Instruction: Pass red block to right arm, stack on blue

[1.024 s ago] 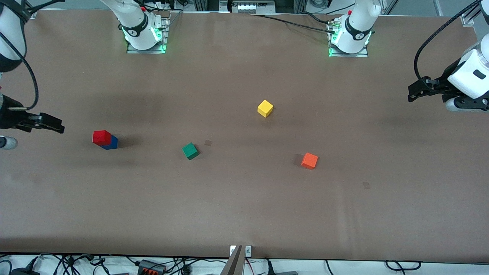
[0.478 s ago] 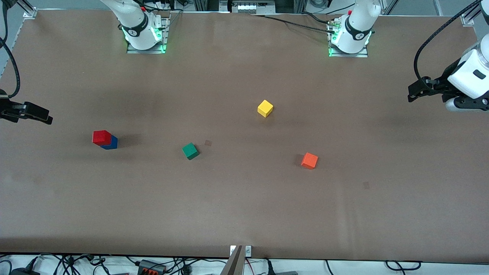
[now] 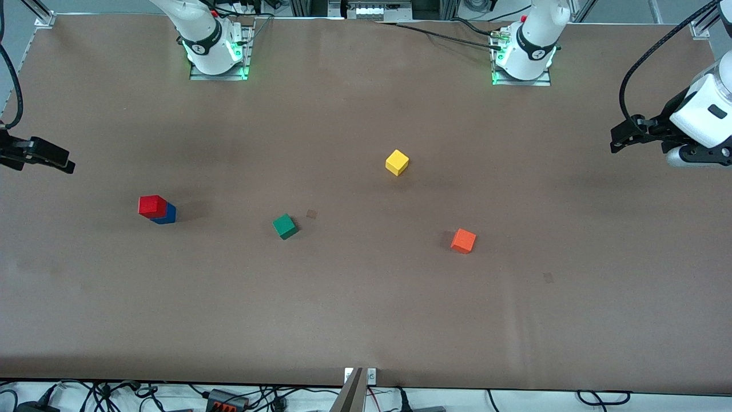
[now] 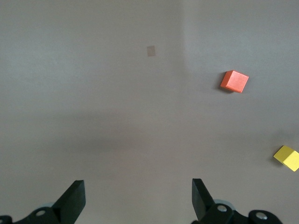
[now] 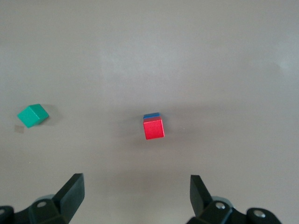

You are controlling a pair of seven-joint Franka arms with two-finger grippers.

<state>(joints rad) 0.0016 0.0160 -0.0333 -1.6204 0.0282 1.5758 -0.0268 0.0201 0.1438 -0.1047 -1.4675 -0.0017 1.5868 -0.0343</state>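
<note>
since a second ago my right tool (image 3: pixel 43 159) has pulled away from the stack toward the table's edge at the right arm's end, and it now hangs high above the table top; nothing else has shifted.

the red block (image 3: pixel 152 205) sits on the blue (image 3: pixel 166 214), toward the right arm's end of the table, about midway between the base edge and the camera edge. from the right wrist view the red block (image 5: pixel 153 128) covers nearly all of the blue (image 5: pixel 151 115), with only a thin strip showing, so i judge the stack done. the right tool is spread wide and holds nothing.

the green cube (image 3: pixel 285 226) lies near the stack, toward the middle of the table. the yellow cube (image 3: pixel 397 162) and orange cube (image 3: pixel 463 241) sit well apart, toward the left arm's end.

my left tool (image 3: pixel 626 137) waits high above the table top at the left arm's end, fingers (image 4: pixel 74 200) spread and empty.

risks from here look small to me: the red block seems slightly offset on the blue, so a bump to the table or a low sweep by the right arm on its way home could tip it off.
</note>
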